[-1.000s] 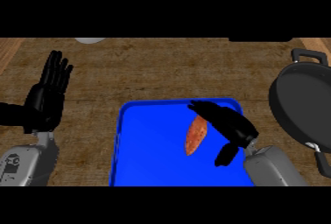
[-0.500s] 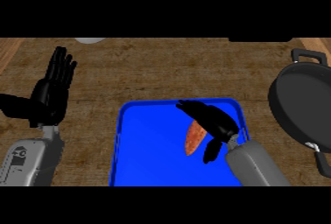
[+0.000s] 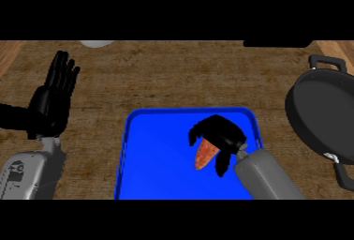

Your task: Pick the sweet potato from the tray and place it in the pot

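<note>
Potato: sweet potato lies on the blue tray, right of the tray's middle, and only its lower orange half shows.
Change: a moment back most of the potato lay bare with black fingers straight over its top end; now the right hand has curled over that end and covers more of it.
Right hand: fingers curl down on the potato's 12 o'clock end, thumb hangs at its 3 o'clock side, so the hand is closing round it, not yet gripping the sweet potato as far as this view tells.
Lift: not begun, I'd say; the potato looks to be lying flat on the tray floor, same slant as before.
Right forearm: grey, coming in from 5 o'clock, now further in over the tray's right rim than it was.
Pot: dark pot sits at 3 o'clock of the tray, well apart from the potato, its handles at its 12 and 6 o'clock ends; nothing seen inside.
Left hand: left hand rests open at 9 o'clock of the tray, fingers up, in much the same place throughout.
Meaning: the grasp step is nearly settled; what follows, by my reading, is a lift clear of the tray rim and a carry toward 3 o'clock to the pot.
Risk: the hold would sit on one end only, so the potato could tip as it rises.
</note>
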You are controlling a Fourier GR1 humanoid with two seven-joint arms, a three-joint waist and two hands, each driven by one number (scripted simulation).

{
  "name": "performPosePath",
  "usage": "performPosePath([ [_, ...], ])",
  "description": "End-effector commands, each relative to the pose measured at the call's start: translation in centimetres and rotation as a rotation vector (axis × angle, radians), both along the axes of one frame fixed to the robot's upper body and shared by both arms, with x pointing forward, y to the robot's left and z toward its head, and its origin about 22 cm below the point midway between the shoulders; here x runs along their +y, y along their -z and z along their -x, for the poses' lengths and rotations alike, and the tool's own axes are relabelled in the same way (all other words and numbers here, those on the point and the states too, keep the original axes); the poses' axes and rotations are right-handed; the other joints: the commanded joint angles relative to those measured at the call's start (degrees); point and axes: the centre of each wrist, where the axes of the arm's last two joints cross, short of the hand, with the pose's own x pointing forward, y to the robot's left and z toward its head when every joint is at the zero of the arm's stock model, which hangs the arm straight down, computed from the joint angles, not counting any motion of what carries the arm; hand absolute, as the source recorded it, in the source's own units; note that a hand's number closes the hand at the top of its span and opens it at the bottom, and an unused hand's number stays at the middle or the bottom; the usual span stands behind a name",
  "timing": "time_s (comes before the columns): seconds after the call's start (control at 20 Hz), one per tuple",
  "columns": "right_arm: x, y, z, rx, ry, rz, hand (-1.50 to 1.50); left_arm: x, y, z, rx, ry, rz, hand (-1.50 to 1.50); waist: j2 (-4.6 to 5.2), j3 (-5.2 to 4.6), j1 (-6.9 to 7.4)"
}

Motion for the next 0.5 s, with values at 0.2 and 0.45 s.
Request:
performPosePath([
  [0.2,3.6,1.8,1.9,-0.027,-0.004,-0.03,1.5,0.1,-1.6,0.6,0.001,-0.007,0.006,0.0,0.79,0.8,0.22],
  [0.45,3.1,-1.6,1.5,-0.186,0.115,-0.038,1.5,0.4,-0.2,1.3,0.0,0.017,0.003,0.0,0.66,0.78,-0.12],
])
